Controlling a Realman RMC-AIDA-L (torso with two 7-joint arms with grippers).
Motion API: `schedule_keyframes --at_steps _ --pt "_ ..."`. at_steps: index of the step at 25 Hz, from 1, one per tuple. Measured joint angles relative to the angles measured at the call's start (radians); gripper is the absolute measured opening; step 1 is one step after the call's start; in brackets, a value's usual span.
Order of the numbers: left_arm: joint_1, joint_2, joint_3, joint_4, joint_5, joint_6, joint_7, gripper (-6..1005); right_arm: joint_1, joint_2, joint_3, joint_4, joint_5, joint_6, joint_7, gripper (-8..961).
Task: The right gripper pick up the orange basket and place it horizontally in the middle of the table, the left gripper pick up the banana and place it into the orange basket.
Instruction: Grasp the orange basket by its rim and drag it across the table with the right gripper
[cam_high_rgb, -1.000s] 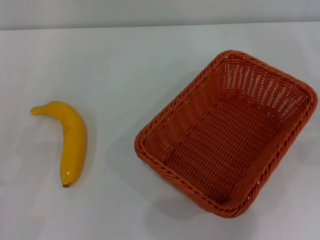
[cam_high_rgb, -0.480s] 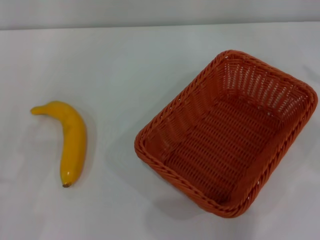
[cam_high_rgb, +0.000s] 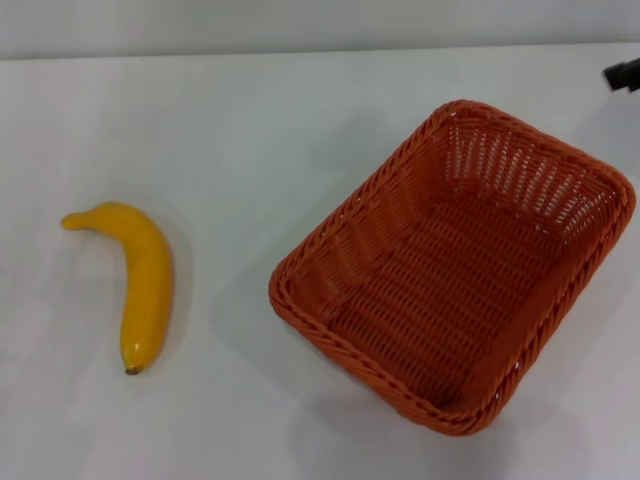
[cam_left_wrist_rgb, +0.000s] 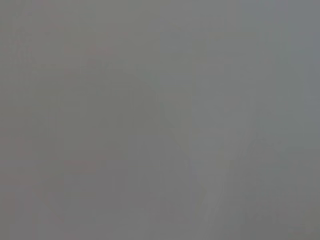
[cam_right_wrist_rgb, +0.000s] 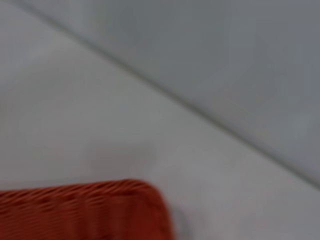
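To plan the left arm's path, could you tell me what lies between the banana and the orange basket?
Only bare table lies between the banana and the orange basket, as the head view shows.

A: What fills the head view?
B: A plain white desk (cam_high_rgb: 260, 130), evenly lit, soft shadows only.
A: And along the top edge?
B: A pale grey wall (cam_high_rgb: 300, 25); it also fills the right wrist view's upper right.

- The banana (cam_high_rgb: 142, 281) lies on the table (cam_high_rgb: 250, 130), at the left.
- The orange basket (cam_high_rgb: 452, 265) sits well right of it (turned askew).
- The right gripper (cam_high_rgb: 622, 75) shows at the far right edge, beyond the basket.
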Motion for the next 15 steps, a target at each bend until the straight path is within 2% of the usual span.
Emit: schedule_keyframes --at_steps 2,5,11,13,15 --pt "-0.004 0.0 0.0 -0.006 0.007 0.002 0.0 895 0.072 0.012 -0.011 0.01 -0.072 0.077 0.039 865" --pt "-0.011 0.0 0.0 -0.011 0.015 0.003 -0.012 895 0.136 0.032 -0.045 0.037 -0.149 0.121 0.081 859" --pt "-0.014 0.001 0.0 -0.031 0.021 -0.002 -0.029 894 0.256 0.081 -0.11 0.137 -0.308 0.113 0.158 845" --pt "-0.02 0.001 0.0 -0.032 0.03 -0.002 -0.031 894 0.293 0.092 -0.125 0.182 -0.36 0.099 0.18 841" --pt "-0.029 0.001 0.0 -0.032 0.048 0.001 -0.031 894 0.331 0.093 -0.161 0.254 -0.397 0.069 0.204 836"
